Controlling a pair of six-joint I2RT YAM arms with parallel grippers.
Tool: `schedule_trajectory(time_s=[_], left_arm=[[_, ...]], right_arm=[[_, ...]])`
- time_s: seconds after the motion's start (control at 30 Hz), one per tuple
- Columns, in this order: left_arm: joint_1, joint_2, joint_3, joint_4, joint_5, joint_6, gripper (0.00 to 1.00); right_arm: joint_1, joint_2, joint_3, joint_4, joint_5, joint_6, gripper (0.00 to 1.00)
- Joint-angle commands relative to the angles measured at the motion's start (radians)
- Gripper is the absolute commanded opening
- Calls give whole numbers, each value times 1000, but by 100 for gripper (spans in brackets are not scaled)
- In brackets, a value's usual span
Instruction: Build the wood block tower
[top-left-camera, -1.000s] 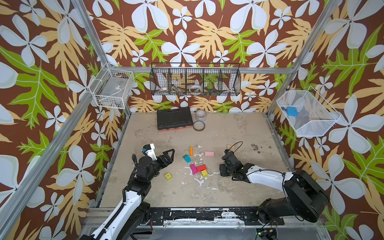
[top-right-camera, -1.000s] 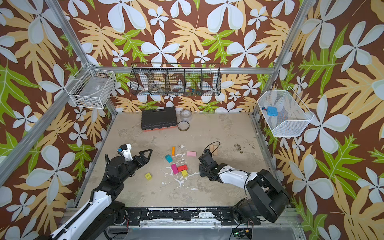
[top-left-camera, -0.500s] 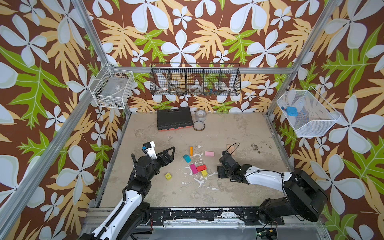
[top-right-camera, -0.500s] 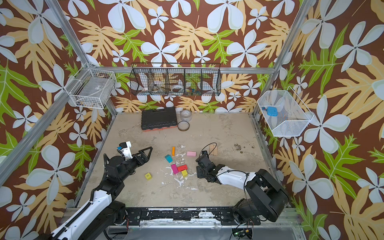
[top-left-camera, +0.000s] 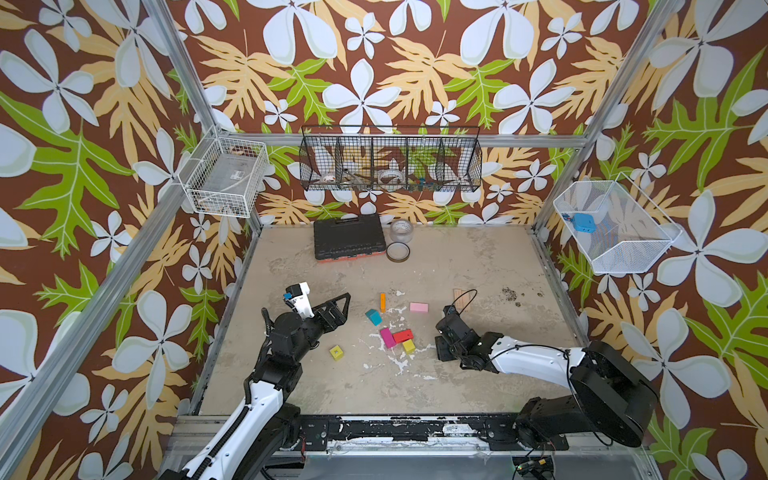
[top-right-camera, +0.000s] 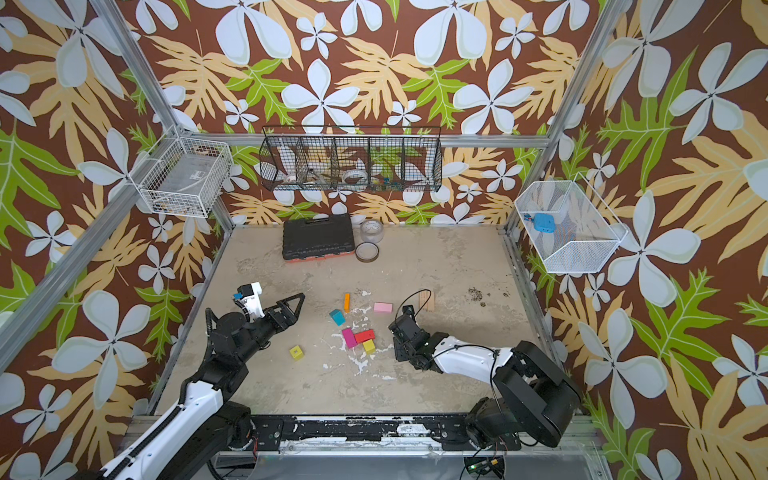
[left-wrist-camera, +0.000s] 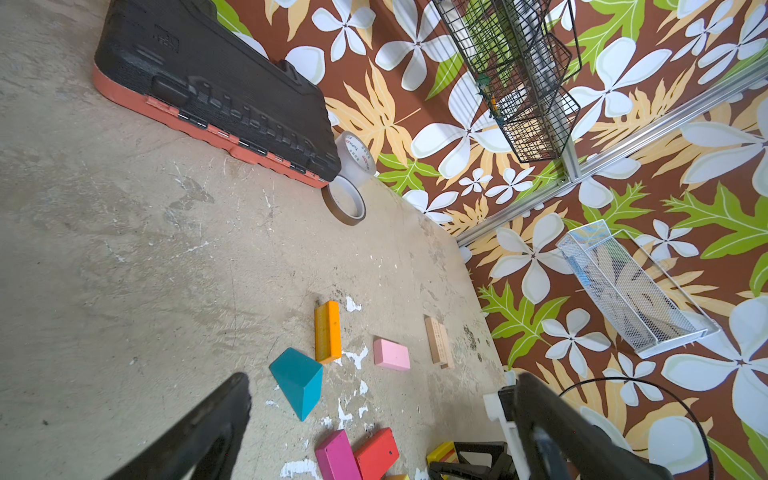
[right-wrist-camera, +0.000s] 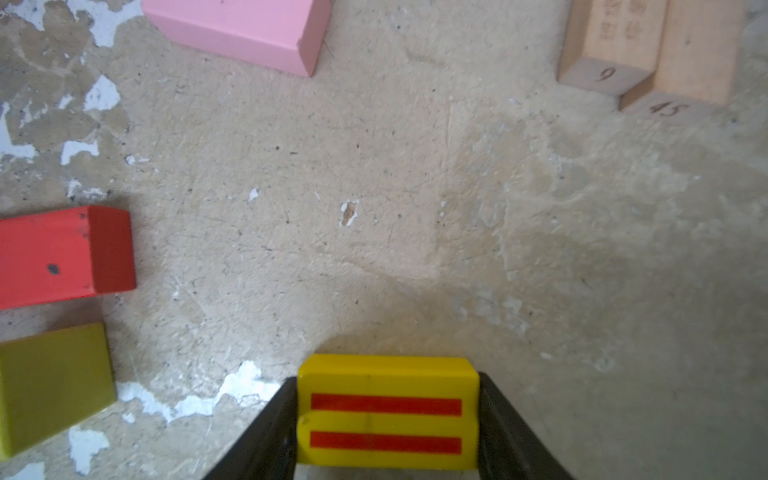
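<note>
The wood blocks lie scattered singly on the floor; the wood block tower is not in view. In both top views I see an orange bar (top-left-camera: 382, 302), teal wedge (top-left-camera: 373, 316), pink block (top-left-camera: 418, 307), magenta block (top-left-camera: 387, 337), red block (top-left-camera: 403, 336), yellow block (top-left-camera: 408, 345) and yellow cube (top-left-camera: 336, 353). My right gripper (right-wrist-camera: 386, 415) is shut on a yellow block with two red stripes (right-wrist-camera: 386, 409), low over the floor, right of the red block (right-wrist-camera: 62, 257). My left gripper (left-wrist-camera: 382, 384) stands open and empty, left of the teal wedge (left-wrist-camera: 300, 382).
Two tan planks (top-left-camera: 460, 297) lie side by side behind the right gripper. A black tool case (top-left-camera: 348, 238) and two tape rolls (top-left-camera: 398, 251) sit at the back. Wire baskets (top-left-camera: 390, 164) hang on the walls. White flaked patches mark the floor around the blocks.
The right gripper has shifted a little to the left and toward the front, closer to the red and yellow blocks. The left arm has barely moved.
</note>
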Motion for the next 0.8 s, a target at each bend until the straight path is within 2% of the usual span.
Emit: schedule_trajectory(time_s=[0.0, 0.13, 0.2, 0.4, 0.47, 0.6, 0.77], left_arm=[[1, 0, 5, 28, 6, 9, 100], [1, 4, -2, 34, 7, 6, 100], [1, 15, -10, 50, 11, 4, 100], [-4, 69, -18, 89, 32, -5, 100], [-5, 76, -14, 89, 32, -3, 100], [-7, 63, -21, 88, 20, 2, 100], [-11, 53, -27, 91, 19, -1, 100]], right_arm=[[0, 4, 2, -47, 2, 20, 53], [-1, -28, 33, -83, 15, -5, 48], [-5, -59, 85, -141, 30, -37, 43], [-24, -159, 282, -264, 19, -145, 36], [-67, -158, 371, -285, -17, -181, 32], [-196, -121, 538, -283, -161, -193, 29], [-270, -51, 611, -246, -134, -172, 27]])
